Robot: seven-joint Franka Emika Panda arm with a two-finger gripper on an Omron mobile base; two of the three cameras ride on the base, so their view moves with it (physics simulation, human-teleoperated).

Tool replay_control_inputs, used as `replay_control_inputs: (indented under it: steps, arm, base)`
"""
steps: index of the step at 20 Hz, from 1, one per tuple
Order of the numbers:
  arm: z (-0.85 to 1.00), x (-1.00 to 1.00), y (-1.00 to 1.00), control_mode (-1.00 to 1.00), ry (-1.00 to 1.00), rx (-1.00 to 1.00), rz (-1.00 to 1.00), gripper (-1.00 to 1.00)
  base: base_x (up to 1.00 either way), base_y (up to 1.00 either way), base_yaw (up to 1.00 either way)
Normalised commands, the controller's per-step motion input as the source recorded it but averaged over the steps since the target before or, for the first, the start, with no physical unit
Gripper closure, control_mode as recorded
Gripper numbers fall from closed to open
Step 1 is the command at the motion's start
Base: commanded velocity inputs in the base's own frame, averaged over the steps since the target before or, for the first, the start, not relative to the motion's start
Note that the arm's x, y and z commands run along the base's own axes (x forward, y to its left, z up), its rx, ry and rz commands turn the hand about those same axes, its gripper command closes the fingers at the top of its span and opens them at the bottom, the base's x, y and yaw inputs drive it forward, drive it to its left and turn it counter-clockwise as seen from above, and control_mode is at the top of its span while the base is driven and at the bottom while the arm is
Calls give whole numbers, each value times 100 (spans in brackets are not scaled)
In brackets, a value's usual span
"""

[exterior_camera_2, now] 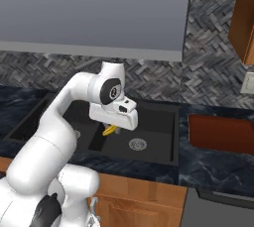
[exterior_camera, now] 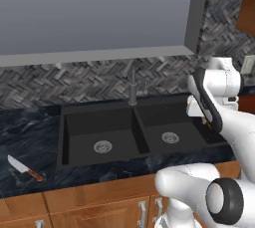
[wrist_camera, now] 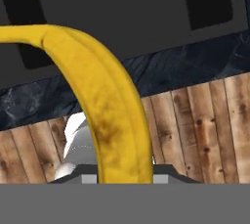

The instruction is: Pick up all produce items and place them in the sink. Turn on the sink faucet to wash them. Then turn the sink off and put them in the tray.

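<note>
My gripper [exterior_camera_2: 109,127] is shut on a small curved yellow banana [exterior_camera_2: 109,131], which hangs under the white hand above the right basin of the black double sink [exterior_camera_2: 159,122]. In the hand view the banana [wrist_camera: 107,105] arcs close across the picture, with the sink [wrist_camera: 122,17] behind it. From the left base view the hand is over the sink's [exterior_camera: 99,110] right basin, near its right wall. The slim dark faucet [exterior_camera: 132,90] stands upright behind the divider. A reddish-brown tray [exterior_camera_2: 221,134] lies on the counter right of the sink.
A red-handled knife [exterior_camera: 22,167] lies on the black marbled counter [exterior_camera: 30,132] left of the sink. Each basin has a round silver drain [exterior_camera: 102,147]. Wooden cabinet fronts [exterior_camera: 99,204] run below the counter, and a wooden wall cabinet [exterior_camera_2: 244,18] hangs at upper right.
</note>
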Motion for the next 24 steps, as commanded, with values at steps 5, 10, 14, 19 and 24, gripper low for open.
replay_control_inputs:
  steps: [5, 10, 14, 19, 24]
  arm:
    - [0, 0, 97, -100, 6, 0, 16, 100]
    - [0, 4, 100, -100, 6, 0, 15, 100]
    - [0, 13, 93, -100, 9, 0, 14, 100]
    - [0, 31, 85, -100, 13, 0, 12, 100]
    - [-2, 46, 71, -100, 8, 0, 10, 100]
  base:
    - [0, 0, 0]
    - [0, 0, 0]
    - [0, 0, 0]
    - [0, 0, 0]
    - [0, 0, 0]
